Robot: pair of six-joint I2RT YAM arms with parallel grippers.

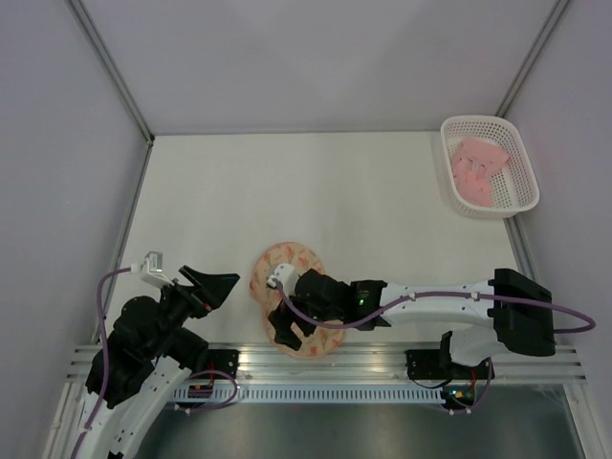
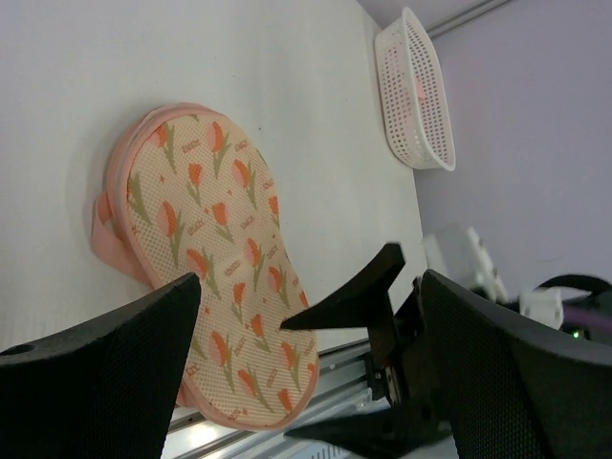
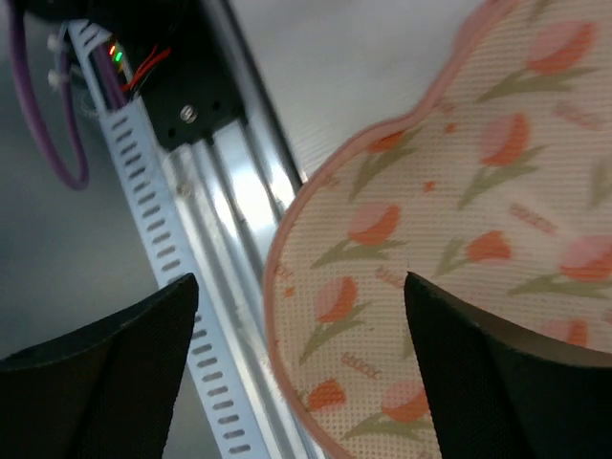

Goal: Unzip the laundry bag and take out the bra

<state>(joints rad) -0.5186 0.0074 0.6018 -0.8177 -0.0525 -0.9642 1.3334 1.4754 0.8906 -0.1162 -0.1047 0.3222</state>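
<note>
The laundry bag [image 1: 287,270], a cream peanut-shaped pouch with orange tulip print and pink trim, lies flat at the table's near edge, its near lobe reaching the metal rail. My right gripper [image 1: 284,330] hovers over that near lobe, open, with nothing between its fingers; its wrist view shows the bag [image 3: 449,239] under the wide gap of the right gripper [image 3: 301,296]. My left gripper [image 1: 218,285] stands open just left of the bag [image 2: 210,277], apart from it. The bra [image 1: 478,168], pale pink, lies in the white basket.
The white lattice basket [image 1: 524,163] stands at the table's far right corner and shows in the left wrist view as the basket [image 2: 416,91]. The aluminium rail [image 3: 210,191] runs along the near edge. Grey walls close in the sides and back.
</note>
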